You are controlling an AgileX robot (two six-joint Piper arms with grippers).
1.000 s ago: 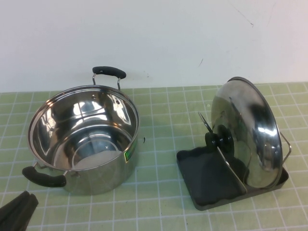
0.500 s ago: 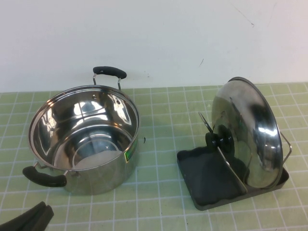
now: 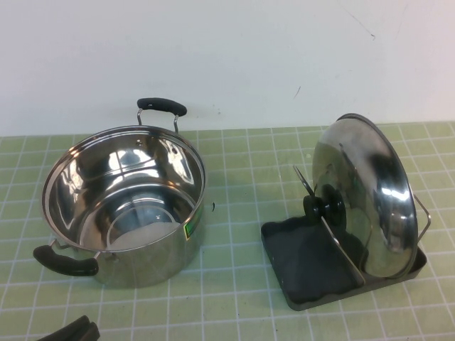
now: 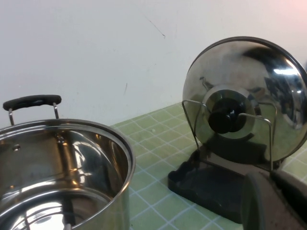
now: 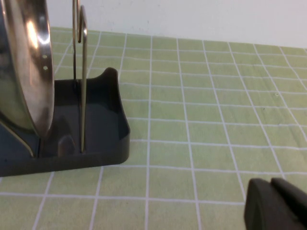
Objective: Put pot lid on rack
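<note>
The pot lid (image 3: 366, 195) stands on edge in the rack (image 3: 306, 263), leaning against the wire loops with its black knob (image 3: 323, 207) facing the pot. It also shows in the left wrist view (image 4: 244, 96) and the right wrist view (image 5: 24, 67). The rack's dark tray shows in the left wrist view (image 4: 211, 184) and the right wrist view (image 5: 96, 139). My left gripper (image 3: 71, 331) is at the front left edge, shut and empty, far from the lid; its own view shows it too (image 4: 271, 201). My right gripper (image 5: 274, 203) is shut and empty, over the mat beside the rack, out of the high view.
A large two-handled steel pot (image 3: 124, 202) stands open on the left of the green grid mat (image 3: 242, 305), also seen in the left wrist view (image 4: 57, 167). A white wall runs behind the table.
My left gripper has drawn back toward the front left edge of the high view and now barely shows. The lid, rack and pot have not moved.
</note>
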